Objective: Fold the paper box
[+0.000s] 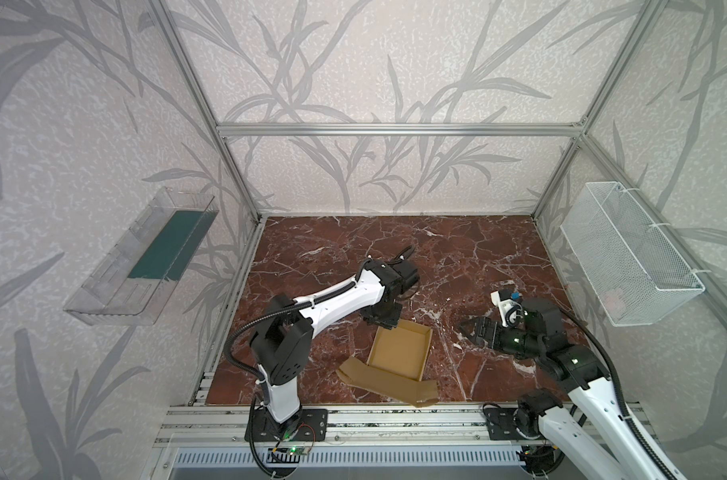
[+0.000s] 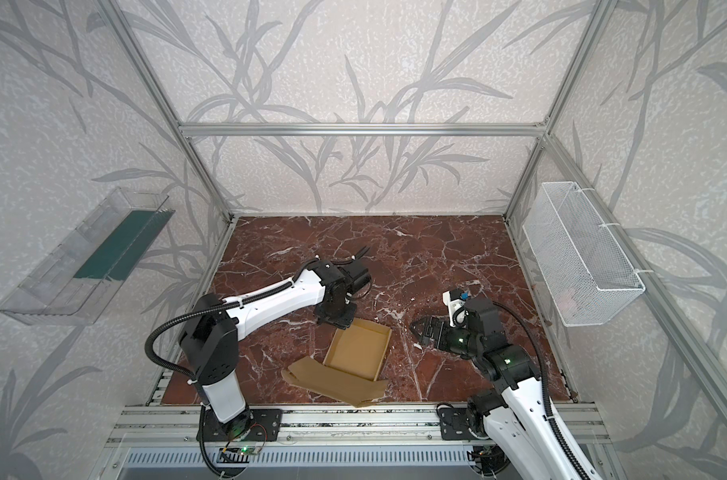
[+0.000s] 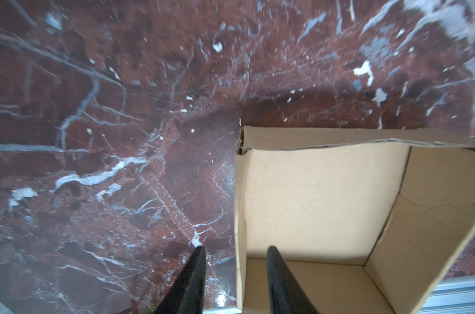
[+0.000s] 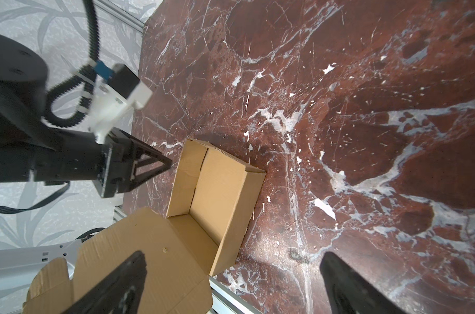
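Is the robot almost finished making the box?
About halfway. Done: the paper box has its side walls standing. In hand: nothing is gripped; the left gripper is open above one wall, and the right gripper is open, apart from the box. Left: the lid lies flat, not yet folded over.

The table has a dark red-brown marble-patterned top with white veins. One paper box of plain tan cardboard lies on it, near the front edge and left of the middle. Its walls stand up as a shallow tray, and its lid is spread open toward the front edge.
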### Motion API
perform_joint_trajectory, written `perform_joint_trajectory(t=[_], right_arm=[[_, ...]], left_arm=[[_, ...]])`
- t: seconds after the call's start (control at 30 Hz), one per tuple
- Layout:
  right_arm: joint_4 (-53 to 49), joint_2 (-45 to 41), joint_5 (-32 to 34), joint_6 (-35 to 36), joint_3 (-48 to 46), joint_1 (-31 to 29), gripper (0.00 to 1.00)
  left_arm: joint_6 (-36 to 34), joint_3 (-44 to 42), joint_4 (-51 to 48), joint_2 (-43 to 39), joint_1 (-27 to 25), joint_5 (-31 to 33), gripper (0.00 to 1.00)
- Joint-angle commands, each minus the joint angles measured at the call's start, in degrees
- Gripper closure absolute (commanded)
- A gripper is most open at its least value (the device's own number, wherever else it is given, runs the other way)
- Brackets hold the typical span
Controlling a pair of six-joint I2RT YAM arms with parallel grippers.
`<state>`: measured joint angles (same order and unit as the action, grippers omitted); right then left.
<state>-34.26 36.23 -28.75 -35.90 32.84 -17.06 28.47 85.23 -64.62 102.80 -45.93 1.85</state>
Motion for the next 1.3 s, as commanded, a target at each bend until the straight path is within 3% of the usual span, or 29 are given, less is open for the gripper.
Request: perform_joint_trajectory(t=[0.0, 0.17, 0.37, 0.4, 0.47, 0.53, 0.83, 1.03, 1.27], right_arm=[[4.13, 1.39, -2.62, 0.01, -1.02, -2.45, 0.01], [6.05, 4.19, 4.23, 1.36, -0.76, -13.24, 0.01], [8.24, 10.44, 5.51, 4.93, -0.11, -17.59, 0.01], [7.07, 11.61, 8.45, 6.36, 0.81, -19.82, 0.01], [8.28, 13.74, 11.19, 6.99, 0.77, -21.87, 0.01], [10.89, 16.5, 11.02, 7.16, 0.4, -21.82, 0.01], [11.13, 31.66, 14.77, 15.97, 10.94, -21.9, 0.13], [9.82, 39.7, 17.39, 22.23, 17.87, -22.25, 0.36], [7.32, 48.46, 16.35, 28.2, 24.16, -23.32, 0.5]], left_arm=[[-0.79, 3.98, -4.84, -5.09, 0.67, 4.03, 0.6], [2.54, 2.22, -2.65, -14.71, 0.75, 5.52, 0.6], [11.0, -9.73, 3.37, -31.48, 0.67, 6.69, 0.56], [12.46, -11.77, 4.28, -34.32, 0.67, 7.33, 0.54], [15.31, -15.82, 5.28, -39.96, 0.67, 8.92, 0.39], [17.16, -18.14, 5.03, -43.49, 0.67, 9.46, 0.36], [21.18, -26.17, 3.6, -49.51, 0.32, 10.19, 0.33], [19.98, -27.78, 3.74, -50.95, 0.32, 12.33, 0.33], [18.7, -29.24, 4.0, -51.73, 0.33, 13.35, 0.33]])
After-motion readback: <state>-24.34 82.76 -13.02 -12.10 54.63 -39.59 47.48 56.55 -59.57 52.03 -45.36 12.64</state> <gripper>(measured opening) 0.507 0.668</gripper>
